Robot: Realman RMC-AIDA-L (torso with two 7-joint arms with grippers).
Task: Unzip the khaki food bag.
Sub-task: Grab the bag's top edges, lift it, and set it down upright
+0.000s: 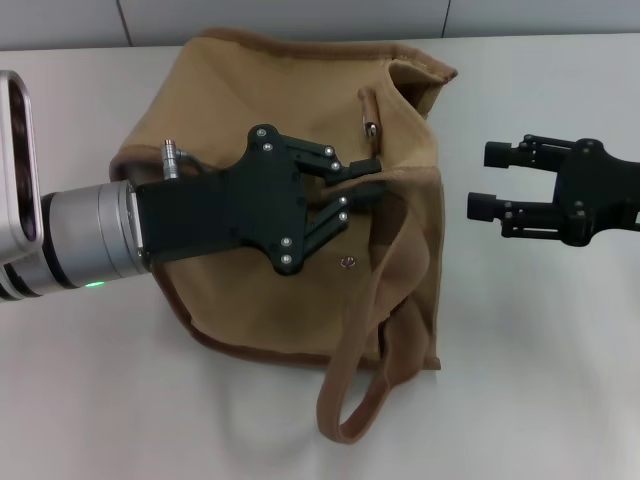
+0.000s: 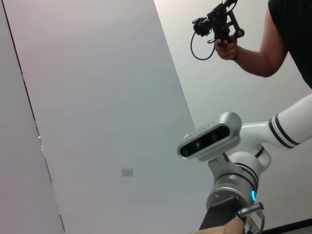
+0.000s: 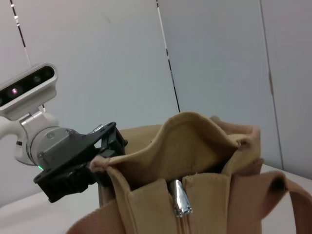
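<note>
The khaki food bag (image 1: 250, 110) sits on the white table, tan with brown piping. One webbing handle (image 1: 350, 400) hangs toward the front, and a silver snap (image 1: 347, 263) shows on its side. The silver zipper pull (image 1: 370, 128) lies at the bag's right end; it also shows in the right wrist view (image 3: 180, 200), where the top gapes behind it. My left gripper (image 1: 368, 178) lies over the bag, shut on a fold of its top edge; it also shows in the right wrist view (image 3: 103, 155). My right gripper (image 1: 490, 180) is open and empty, right of the bag and apart from it.
The white table (image 1: 540, 380) spreads around the bag, with a pale wall behind. In the left wrist view a person's arm (image 2: 253, 53) holds a black handheld device (image 2: 217, 24) high at the back, above my right arm's wrist camera (image 2: 209, 141).
</note>
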